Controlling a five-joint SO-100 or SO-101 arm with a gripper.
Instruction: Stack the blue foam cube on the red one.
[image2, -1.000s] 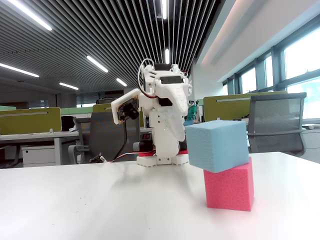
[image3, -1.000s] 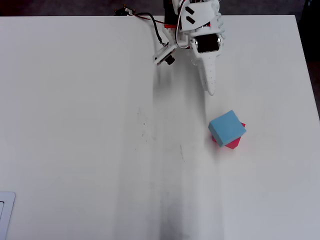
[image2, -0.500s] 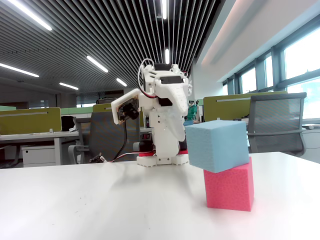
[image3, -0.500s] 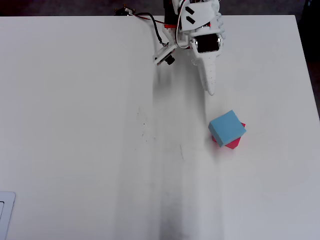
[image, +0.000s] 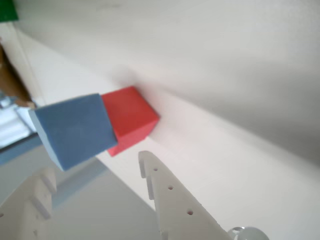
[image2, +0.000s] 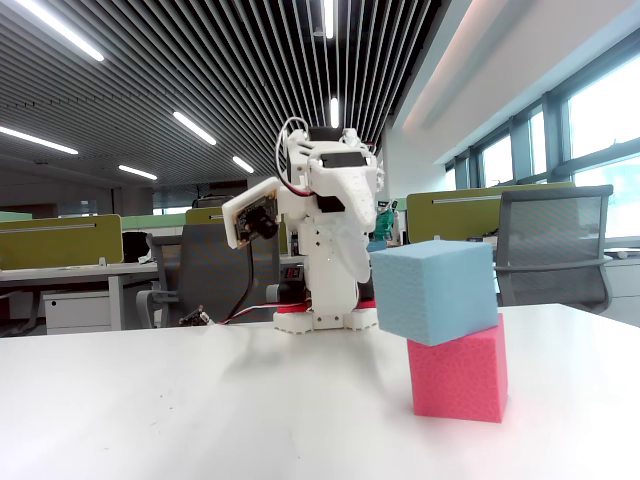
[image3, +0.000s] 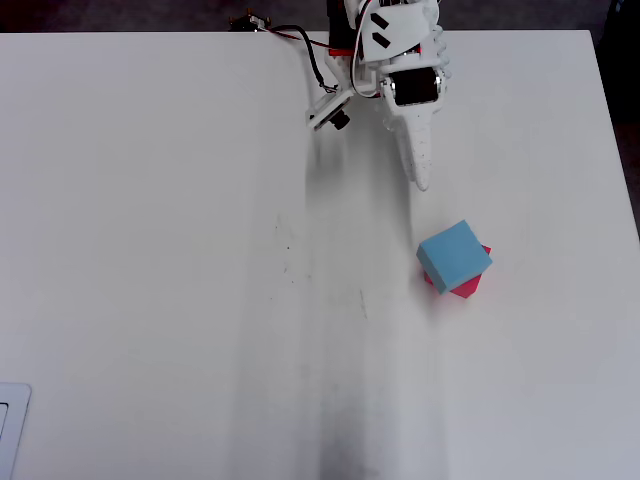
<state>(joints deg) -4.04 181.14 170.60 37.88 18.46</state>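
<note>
Tool (image3: 421, 178) empty, apart from blue foam cube (image3: 454, 255) atop red one (image3: 467, 287).

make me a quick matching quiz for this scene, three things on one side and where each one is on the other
Things:
1. blue foam cube
2. red cube
3. gripper

Places:
A. resting directly on the white table
B. folded back near the arm's base, clear of both cubes
C. sitting on top of the other cube, overhanging one side

Pairs: 1-C, 2-A, 3-B

One blue foam cube (image3: 454, 257), one red one (image2: 458, 380).
</note>
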